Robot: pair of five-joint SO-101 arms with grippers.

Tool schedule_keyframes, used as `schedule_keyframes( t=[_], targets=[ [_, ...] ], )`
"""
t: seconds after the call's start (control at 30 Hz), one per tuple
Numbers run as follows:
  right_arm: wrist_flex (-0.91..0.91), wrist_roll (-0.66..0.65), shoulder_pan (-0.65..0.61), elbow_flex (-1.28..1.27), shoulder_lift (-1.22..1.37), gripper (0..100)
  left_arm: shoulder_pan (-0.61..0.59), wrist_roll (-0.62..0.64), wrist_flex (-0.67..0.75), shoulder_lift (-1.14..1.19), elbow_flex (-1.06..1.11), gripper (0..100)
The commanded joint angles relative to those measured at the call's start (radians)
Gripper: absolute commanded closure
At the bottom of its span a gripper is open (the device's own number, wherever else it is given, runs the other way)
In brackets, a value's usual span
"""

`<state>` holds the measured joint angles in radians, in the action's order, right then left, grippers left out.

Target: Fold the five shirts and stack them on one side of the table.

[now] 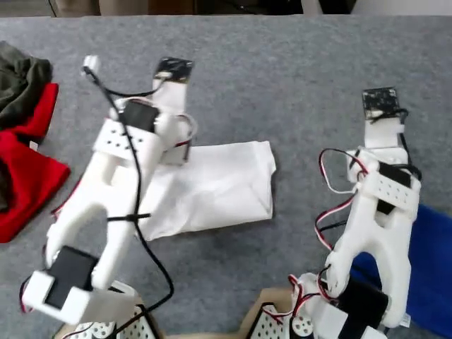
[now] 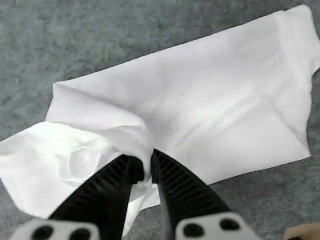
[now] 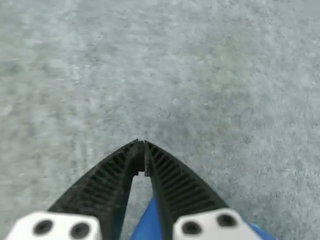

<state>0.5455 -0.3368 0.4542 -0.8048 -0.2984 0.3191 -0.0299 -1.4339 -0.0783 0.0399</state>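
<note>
The white shirt (image 1: 219,187) lies near the middle of the grey worktop (image 1: 296,78), flattened into a rough rectangle with one long fold already in it. At the end nearest the left arm the cloth bunches up into a loose hump. The left tool (image 2: 147,172) is clenched on that hump, a ridge of white fabric pinched between its jaws and lifted slightly off the layer beneath.

The step in hand looks like carrying this pinched end across the rest of the shirt. To do it well, the lift should be only high enough for the lower layer to lie undisturbed. The travel should run straight along the shirt's length so the edges meet squarely. Let go only once the cloth lies flat, or the hump may be trapped as a crease.

The right tool (image 3: 144,150) is clenched on nothing, above bare worktop, well apart from the white shirt. The blue shirt (image 1: 431,261) lies under that arm at the worktop's edge. Across the worktop, a red shirt (image 1: 25,176) and a dark shirt (image 1: 21,78) lie crumpled together.
</note>
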Motion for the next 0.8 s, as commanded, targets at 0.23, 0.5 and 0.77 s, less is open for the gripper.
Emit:
schedule_keyframes(
  t=[0.23,0.5,0.77],
  targets=[
    [-0.12,0.002,0.024,-0.005,0.053,99.3,0.198,0.074,-0.068,0.344,-0.43,98],
    [-0.12,0.0,0.019,-0.007,0.054,99.3,0.304,0.075,-0.244,0.521,-0.778,98],
    [-0.118,-0.025,0.019,-0.01,0.054,99.3,0.344,0.075,-0.262,0.648,-0.914,98]
  ],
)
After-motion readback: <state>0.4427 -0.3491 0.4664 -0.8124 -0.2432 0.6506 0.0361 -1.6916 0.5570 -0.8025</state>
